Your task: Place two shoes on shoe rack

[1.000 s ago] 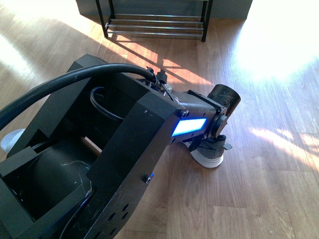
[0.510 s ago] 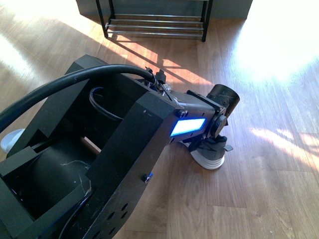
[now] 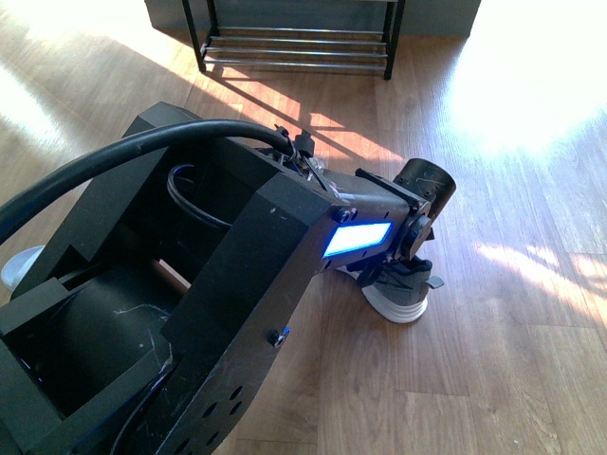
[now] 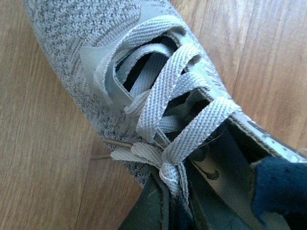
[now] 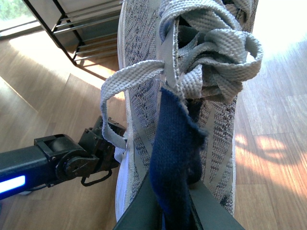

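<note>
Grey knit over a white sole: floor sneaker [image 3: 403, 305] lying well in front of the shoe rack [image 3: 285, 64], pinched at the collar by the closed left gripper [image 3: 400, 273]. Lifted sneaker [image 5: 144, 96] of the same knit, up in the air before the shoe rack, navy lining [image 5: 175, 143] clamped in the right gripper [image 5: 172, 211]. Bulky black left arm [image 3: 237, 284] with lit blue strip [image 3: 358, 239] and thick cable [image 3: 114, 161], hiding much floor [image 3: 493, 360] before the rack. Pale rounded thing [image 3: 17, 270] far from the rack, too cut off to name. Light wooden planks, strong sun patches [image 3: 531, 85] near the rack.
</note>
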Robot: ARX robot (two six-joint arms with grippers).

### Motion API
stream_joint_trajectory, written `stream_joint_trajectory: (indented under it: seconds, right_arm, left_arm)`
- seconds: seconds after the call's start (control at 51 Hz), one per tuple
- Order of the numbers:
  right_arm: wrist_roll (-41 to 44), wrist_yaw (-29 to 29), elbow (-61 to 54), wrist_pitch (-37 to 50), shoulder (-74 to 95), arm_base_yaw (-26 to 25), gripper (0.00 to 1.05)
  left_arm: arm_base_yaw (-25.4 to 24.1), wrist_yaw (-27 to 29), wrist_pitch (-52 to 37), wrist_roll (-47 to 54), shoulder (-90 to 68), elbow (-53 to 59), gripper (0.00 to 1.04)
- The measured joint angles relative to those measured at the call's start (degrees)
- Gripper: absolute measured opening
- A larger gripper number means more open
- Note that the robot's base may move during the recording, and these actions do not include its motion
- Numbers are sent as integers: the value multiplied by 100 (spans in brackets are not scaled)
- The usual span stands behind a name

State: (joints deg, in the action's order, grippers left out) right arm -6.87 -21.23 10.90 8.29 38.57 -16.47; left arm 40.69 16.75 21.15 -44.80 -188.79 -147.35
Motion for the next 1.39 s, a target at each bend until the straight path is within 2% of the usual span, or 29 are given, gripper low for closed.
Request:
stream_joint_trajectory:
  seconds: [0.235, 0.412, 0.529, 0.667, 0.882, 1.02, 1.157, 1.392]
  right_arm:
    - [2, 0, 0, 0, 0, 0, 2]
    - [2, 0, 0, 0, 0, 0, 2]
    - [2, 0, 0, 0, 0, 0, 2]
    - [2, 0, 0, 0, 0, 0, 2]
    - [2, 0, 0, 0, 0, 0, 2]
    - [2, 0, 0, 0, 0, 0, 2]
    - [2, -2, 0, 0, 0, 0, 2]
    - [2, 0, 0, 0, 0, 0, 2]
  left_arm:
    - [22, 199, -1410, -212, 157, 909, 2]
    - [55, 431, -1976, -315, 208, 1217, 2]
    - [57, 411, -1818, -411, 203, 1121, 2]
    - [35, 219, -1054, -448, 195, 741, 2]
    - [15, 79, -1078, -417, 197, 710, 2]
    - [20, 223, -2175, -240, 282, 1333, 2]
    - [79, 741, -3211, -94, 284, 1744, 2]
    - [109, 1095, -3300, -216, 284, 1731, 2]
